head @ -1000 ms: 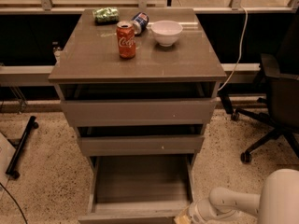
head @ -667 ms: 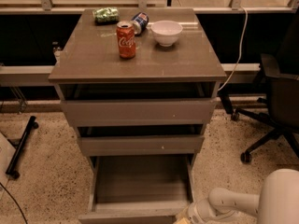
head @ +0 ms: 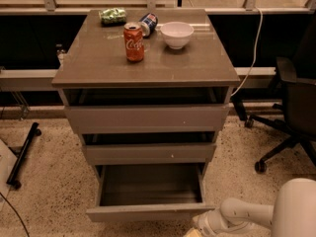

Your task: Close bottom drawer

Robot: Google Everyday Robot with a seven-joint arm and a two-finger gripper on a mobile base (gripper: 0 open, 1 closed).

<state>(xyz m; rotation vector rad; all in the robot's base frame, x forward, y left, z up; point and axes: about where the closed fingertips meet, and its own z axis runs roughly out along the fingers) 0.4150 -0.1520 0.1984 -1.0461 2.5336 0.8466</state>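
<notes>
The bottom drawer (head: 148, 212) stood pulled out at the base of the cabinet (head: 148, 70). The gripper (head: 196, 229), state not discernible, sat by its front's right corner; pushing squarely nearer mid-front would likely prevent racking

1. One grey-brown cabinet (head: 148, 65).
2. Three drawers in it: top drawer (head: 148, 117), middle drawer (head: 148, 153), bottom drawer (head: 148, 212).
3. Two cans on the cabinet top: one red can (head: 133, 42) upright, one blue can (head: 147, 22) on its side.
4. One white bowl (head: 177, 34).
5. One green packet (head: 113, 16).
6. One black office chair (head: 296, 107).
7. One gripper (head: 195, 230), at the lower edge of view, near the right end of the bottom drawer's front.
</notes>
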